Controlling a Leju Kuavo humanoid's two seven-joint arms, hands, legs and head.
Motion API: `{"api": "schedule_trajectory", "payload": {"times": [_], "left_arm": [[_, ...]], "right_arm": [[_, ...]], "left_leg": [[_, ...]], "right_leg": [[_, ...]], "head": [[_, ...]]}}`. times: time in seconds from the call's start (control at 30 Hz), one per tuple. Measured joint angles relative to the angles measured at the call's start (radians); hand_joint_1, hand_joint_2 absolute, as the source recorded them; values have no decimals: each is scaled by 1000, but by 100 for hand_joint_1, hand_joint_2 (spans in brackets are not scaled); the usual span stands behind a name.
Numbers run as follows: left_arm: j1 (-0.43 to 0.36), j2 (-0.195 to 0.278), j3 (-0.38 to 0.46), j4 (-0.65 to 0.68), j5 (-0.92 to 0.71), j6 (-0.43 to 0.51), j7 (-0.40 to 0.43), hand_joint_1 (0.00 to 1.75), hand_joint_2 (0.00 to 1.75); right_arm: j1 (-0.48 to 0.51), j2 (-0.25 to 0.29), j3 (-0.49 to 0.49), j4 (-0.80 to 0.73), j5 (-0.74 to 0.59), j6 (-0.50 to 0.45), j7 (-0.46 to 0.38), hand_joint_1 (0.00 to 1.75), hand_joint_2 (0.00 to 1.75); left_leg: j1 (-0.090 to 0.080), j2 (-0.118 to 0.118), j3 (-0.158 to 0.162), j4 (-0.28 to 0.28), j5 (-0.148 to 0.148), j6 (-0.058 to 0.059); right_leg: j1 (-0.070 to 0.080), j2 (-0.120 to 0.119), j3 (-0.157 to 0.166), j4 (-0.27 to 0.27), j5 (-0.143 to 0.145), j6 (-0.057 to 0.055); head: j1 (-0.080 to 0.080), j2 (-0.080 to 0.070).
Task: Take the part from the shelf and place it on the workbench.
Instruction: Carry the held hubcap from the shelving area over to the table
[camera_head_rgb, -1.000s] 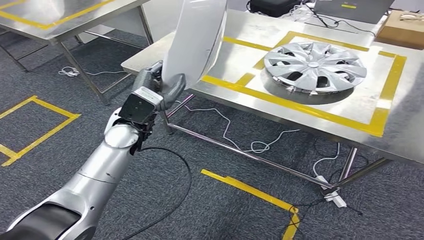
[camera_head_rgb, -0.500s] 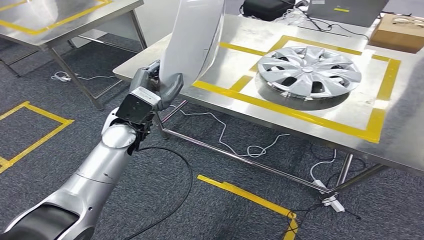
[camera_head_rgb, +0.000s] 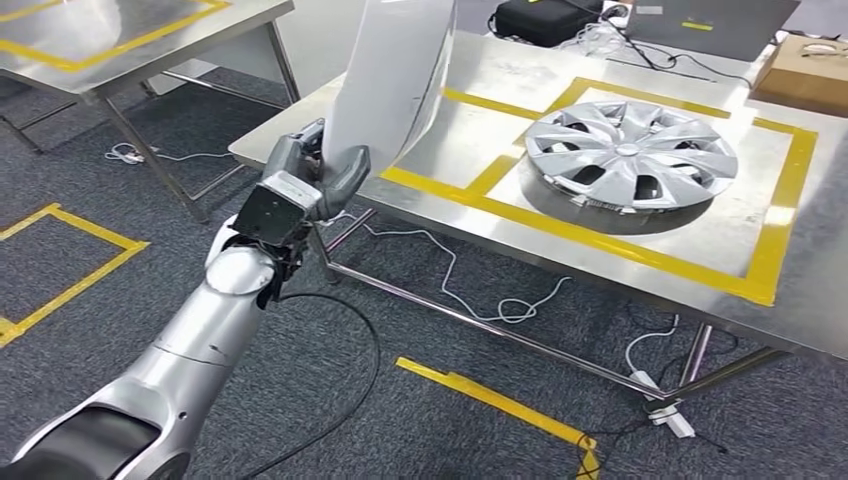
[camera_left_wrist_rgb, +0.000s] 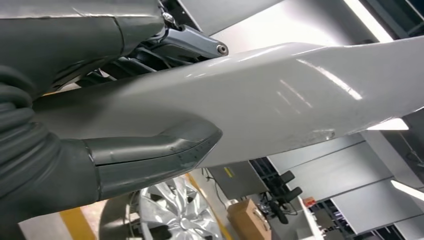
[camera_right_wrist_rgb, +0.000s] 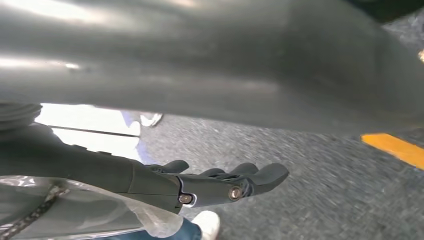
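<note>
A silver robot arm rises from the lower left of the head view. Its left hand (camera_head_rgb: 305, 180) grips the lower end of a long, pale grey panel (camera_head_rgb: 390, 75), a smooth curved car-body part, glossy and painted. The panel stands nearly upright above the hand and runs out of the top of the picture, with its upper stretch in front of the near-left corner of a steel worktop (camera_head_rgb: 500, 215) marked with a yellow tape rectangle (camera_head_rgb: 600, 235).

In the left wrist view the grey thumb (camera_left_wrist_rgb: 155, 155) presses one face of the panel (camera_left_wrist_rgb: 280, 105) and darker fingers (camera_left_wrist_rgb: 195, 42) clamp the opposite face, so the panel's end is pinched between them.

In the right wrist view the right hand (camera_right_wrist_rgb: 220, 185) has its fingers stretched out beside a broad grey surface, part of the hand itself. They do not touch or support the panel.

The panel looks rigid, thin-walled and fairly light, but long, so held by one end it would likely lever hard against the grip. Its glossy paint looks slippery and easily scratched. A second hold further along would probably steady it.

A silver wheel cover (camera_head_rgb: 630, 150) lies flat inside the tape rectangle, well apart from the panel.
</note>
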Motion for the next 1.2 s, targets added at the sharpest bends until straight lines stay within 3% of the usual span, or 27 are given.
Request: {"api": "schedule_trajectory", "payload": {"times": [0.1,0.13,0.17,0.23,0.27,0.3,0.33,0.4,0.47,0.63,0.7,0.77,0.8,0.83,0.9,0.97,1.1,1.17,1.2], "left_arm": [[-2,0,0,0,0,0,0,175,175],[-4,0,0,0,0,0,0,175,175],[-6,0,0,0,0,0,0,175,175],[-7,0,0,1,1,0,0,175,175],[-4,1,0,2,2,0,0,175,175],[-1,1,0,3,3,0,0,175,175],[1,2,0,3,4,0,0,175,175],[1,2,0,4,4,-1,1,175,175],[-2,2,0,4,5,-1,1,175,175],[-1,1,0,3,6,-2,1,175,175],[-2,-1,0,3,5,-2,0,175,175],[2,-2,0,3,5,-2,0,175,175],[5,-2,0,3,5,-2,0,175,175],[7,-2,0,3,5,-3,0,175,175],[8,-2,0,4,5,-3,1,175,175],[7,-3,0,4,5,-3,1,175,175],[5,-4,0,3,5,-3,1,175,175],[2,-5,1,3,5,-3,1,175,175],[2,-4,1,3,6,-3,0,175,175]], "right_arm": [[2,0,0,0,0,1,0,0,0],[3,0,0,0,0,1,0,0,0],[2,0,0,0,0,1,0,0,0],[1,0,0,0,0,1,0,0,0],[1,0,0,0,0,1,0,0,0],[2,0,0,0,0,2,0,0,0],[3,0,0,0,0,2,0,0,0],[4,0,0,0,0,2,0,0,0],[2,0,0,0,0,1,0,0,0],[0,0,0,-1,0,0,1,0,0],[-1,0,0,-1,0,0,1,0,0],[1,0,0,-1,0,0,1,0,0],[2,0,0,-1,0,0,1,0,0],[3,0,0,-1,0,0,1,0,0],[5,0,0,-1,0,-1,1,0,0],[3,0,0,-1,0,-1,1,0,0],[2,0,0,-1,1,-1,1,0,0],[3,0,0,-1,3,-1,1,0,0],[3,0,0,-1,3,0,1,0,0]], "left_leg": [[2,1,0,7,-12,-14],[3,2,-10,32,-25,-19],[5,2,-31,77,-45,-24],[7,2,-104,209,-87,-31],[8,2,-138,260,-95,-33],[8,2,-158,282,-84,-32],[8,2,-161,265,-54,-30],[7,2,-122,147,34,-22],[2,2,-80,44,71,-12],[5,0,-52,0,51,11],[7,0,-43,-5,46,20],[7,1,-38,-4,39,24],[6,0,-33,-4,34,24],[6,0,-26,-4,28,24],[6,-1,-7,-4,14,20],[3,-2,4,-2,1,11],[3,-1,10,1,-13,-10],[5,0,-12,54,-40,-21],[7,0,-39,109,-61,-26]], "right_leg": [[-3,2,12,-10,-5,-16],[-5,2,18,-13,-7,-22],[-7,2,25,-15,-9,-26],[-6,2,34,-15,-17,-33],[-6,3,40,-15,-22,-33],[-6,4,47,-15,-28,-33],[-5,5,55,-15,-34,-33],[-5,7,73,-15,-47,-29],[-2,8,81,-15,-59,-20],[-2,4,73,2,-85,6],[-4,3,12,107,-127,12],[-5,3,-80,243,-160,15],[-5,3,-110,272,-151,17],[-5,3,-121,264,-123,17],[-5,2,-85,143,-29,14],[-2,0,-30,28,19,6],[0,2,-3,-10,8,-14],[-4,1,11,-16,3,-26],[-5,1,17,-17,-1,-31]], "head": [[-4,0],[-6,0],[-8,0],[-11,0],[-11,0],[-11,0],[-12,0],[-11,0],[-10,0],[-7,0],[-3,0],[-2,0],[-2,0],[-2,0],[-2,0],[-1,0],[-4,0],[-7,0],[-9,0]]}}
